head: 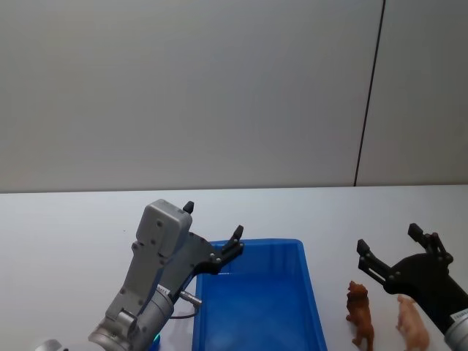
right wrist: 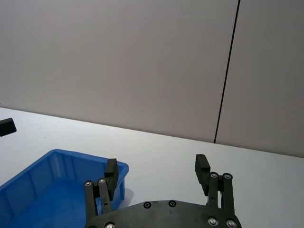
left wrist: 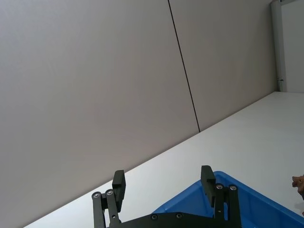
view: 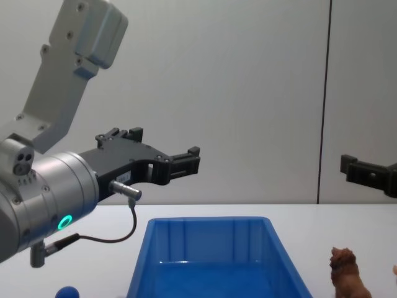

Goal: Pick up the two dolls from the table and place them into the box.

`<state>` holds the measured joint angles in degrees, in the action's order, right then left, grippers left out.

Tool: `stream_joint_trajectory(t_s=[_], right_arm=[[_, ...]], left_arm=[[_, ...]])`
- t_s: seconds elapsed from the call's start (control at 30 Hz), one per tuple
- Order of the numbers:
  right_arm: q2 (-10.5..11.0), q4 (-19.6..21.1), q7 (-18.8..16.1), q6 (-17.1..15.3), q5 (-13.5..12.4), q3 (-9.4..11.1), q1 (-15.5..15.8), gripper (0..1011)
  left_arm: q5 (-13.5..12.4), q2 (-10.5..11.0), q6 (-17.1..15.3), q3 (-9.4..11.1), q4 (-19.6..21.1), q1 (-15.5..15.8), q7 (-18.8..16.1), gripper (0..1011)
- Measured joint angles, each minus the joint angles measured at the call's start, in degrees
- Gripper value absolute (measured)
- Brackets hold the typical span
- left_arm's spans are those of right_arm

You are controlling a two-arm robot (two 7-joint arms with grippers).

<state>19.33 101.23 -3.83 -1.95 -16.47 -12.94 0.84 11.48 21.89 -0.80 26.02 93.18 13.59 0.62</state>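
Two dolls, one reddish-brown doll [head: 360,314] and one pale pink doll [head: 413,324], stand near the table's [head: 73,219] front right edge beside the box [head: 270,242]. The left gripper [head: 213,220] hovers spread over the box's far left corner. The right gripper [head: 388,238] hangs spread above the dolls.

The bright blue rectangular plastic bin [head: 313,292] is smooth and glossy, its floor catching pale reflections. The plain white table [head: 73,219] under it looks matt. The reddish-brown toy animal [head: 360,313] has a rough, shaggy coat; the pale pink toy animal [head: 413,325] beside it looks smoother. The left gripper [head: 213,219] and right gripper [head: 388,238] have matt black jaws; the left arm's grey casing [head: 157,234] shows a satin sheen.
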Motion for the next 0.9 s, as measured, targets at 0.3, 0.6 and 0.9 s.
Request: stream_joint_trajectory(t_s=[0.3, 0.6, 0.9], right_arm=[[0.1, 0.1, 0.2, -0.1, 0.0, 0.1, 0.3, 1001], [0.9, 1.3, 2.3, -2.0, -0.6, 0.7, 1.7, 1001], [1.6, 2.2, 5.1, -5.3, -1.2, 1.3, 3.7, 1001]], left_arm=[[0.0, 0.0, 0.0, 0.0, 0.0, 0.0, 0.0, 1001], [0.0, 0.0, 0.0, 0.0, 0.0, 0.0, 0.0, 1002], [0.0, 0.0, 0.0, 0.0, 0.0, 0.0, 0.0, 1002]])
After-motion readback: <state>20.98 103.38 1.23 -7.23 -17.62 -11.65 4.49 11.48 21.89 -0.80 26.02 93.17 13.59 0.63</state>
